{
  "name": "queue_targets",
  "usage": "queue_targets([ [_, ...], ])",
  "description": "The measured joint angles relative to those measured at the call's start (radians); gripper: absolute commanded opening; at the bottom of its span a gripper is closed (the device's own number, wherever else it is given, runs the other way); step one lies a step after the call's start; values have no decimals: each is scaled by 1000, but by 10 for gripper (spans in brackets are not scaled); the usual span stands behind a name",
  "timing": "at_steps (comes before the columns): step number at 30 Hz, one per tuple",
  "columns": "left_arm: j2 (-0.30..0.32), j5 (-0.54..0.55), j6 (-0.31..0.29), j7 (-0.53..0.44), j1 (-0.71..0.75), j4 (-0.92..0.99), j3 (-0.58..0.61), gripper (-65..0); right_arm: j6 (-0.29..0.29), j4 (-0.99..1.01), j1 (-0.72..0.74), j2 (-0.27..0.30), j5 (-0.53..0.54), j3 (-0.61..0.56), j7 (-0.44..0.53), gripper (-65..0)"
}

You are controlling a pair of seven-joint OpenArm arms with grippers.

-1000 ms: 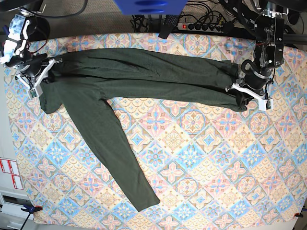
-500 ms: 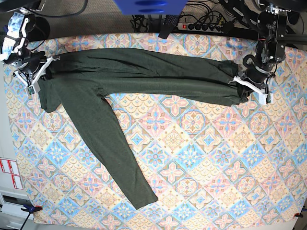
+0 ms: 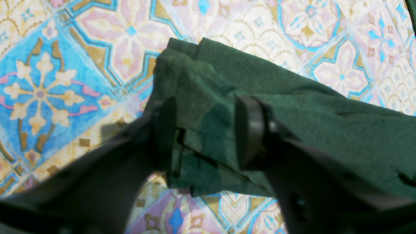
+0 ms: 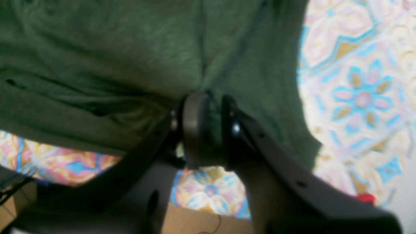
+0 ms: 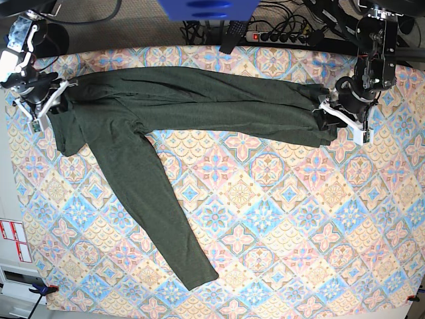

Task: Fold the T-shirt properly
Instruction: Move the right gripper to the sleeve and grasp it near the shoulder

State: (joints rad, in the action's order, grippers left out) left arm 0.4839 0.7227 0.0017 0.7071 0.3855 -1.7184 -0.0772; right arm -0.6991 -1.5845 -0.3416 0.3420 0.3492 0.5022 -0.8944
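Cloth (image 5: 265, 219) with a tiled flower pattern covers the whole table, and the T-shirt (image 5: 199, 100) lies along its far edge as a long band stretched from one arm to the other, which I take to be why both arms sit at its two ends: to pull it flat before the next fold. One sleeve (image 5: 153, 212) trails away from the band, slanting down across the cloth towards the near side; it will need tucking in, I'd say, before the fold looks proper. Behind the table a power strip (image 5: 282, 35) and cables lie clear of the work, and nothing on the cloth blocks either arm

Left gripper (image 3: 204, 133) hangs over the shirt's end with its jaws well apart and the fabric lying loose between them, not pinched. Right gripper (image 4: 211, 130) shows only a narrow gap between its jaws, with fabric bunched at their tips; whether it has hold of the shirt I cannot tell
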Motion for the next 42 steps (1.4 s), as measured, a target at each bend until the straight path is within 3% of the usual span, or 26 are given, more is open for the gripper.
queue_targets([
  [7,-17,2,-1,0,-3,-39,-2,-299,1,1,34,-3,-5,2,-12,-539],
  [13,-60,-4,-2,-5,-3,-45,-4,-299,3,1,198,6,-18,-138,10,-537],
  [19,-65,0,-2,0,-3,-45,-4,-299,1,32,363,7,-293,-325,11,-537],
  [22,-66,3,0,-1,0,-45,-4,-299,3,119,428,6,-378,-407,24,-521],
  [27,-63,3,-1,0,0,-45,-4,-297,-5,284,506,1,-389,-496,12,-392],
  [29,-65,3,-1,0,0,-45,-4,-297,-3,330,540,5,-393,-509,60,-355],
  [42,-65,3,-1,0,-3,-45,-2,-295,-3,603,647,-4,-397,-513,182,-351],
])
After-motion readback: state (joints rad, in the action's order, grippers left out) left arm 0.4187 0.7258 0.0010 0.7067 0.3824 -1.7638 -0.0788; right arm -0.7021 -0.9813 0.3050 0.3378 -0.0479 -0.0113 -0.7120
